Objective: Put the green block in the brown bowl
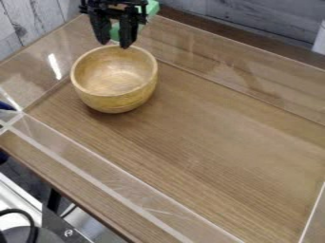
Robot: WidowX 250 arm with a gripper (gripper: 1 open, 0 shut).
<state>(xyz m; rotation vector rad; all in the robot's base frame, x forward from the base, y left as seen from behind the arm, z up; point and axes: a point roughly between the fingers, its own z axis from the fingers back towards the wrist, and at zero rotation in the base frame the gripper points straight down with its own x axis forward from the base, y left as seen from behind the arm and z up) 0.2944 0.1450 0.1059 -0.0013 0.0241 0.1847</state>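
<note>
One gripper [116,36] above the brown bowl [114,78], green block [148,8] clamped in the jaws.

Seen hanging over the far rim of the bowl, fingers pointing down, dark fingertips just short of the rim's back edge. Green block held crosswise between the jaws, its end poking out behind the gripper at upper right, clear of the bowl. Bowl upright on the wooden table [216,133], nothing inside. Clear plastic barrier [76,161] along the table edge nearest the bowl's front.

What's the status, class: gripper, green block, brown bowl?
Gripper shut on green block, raised behind brown bowl. Bowl empty, block not yet in. Nothing in the way.
</note>
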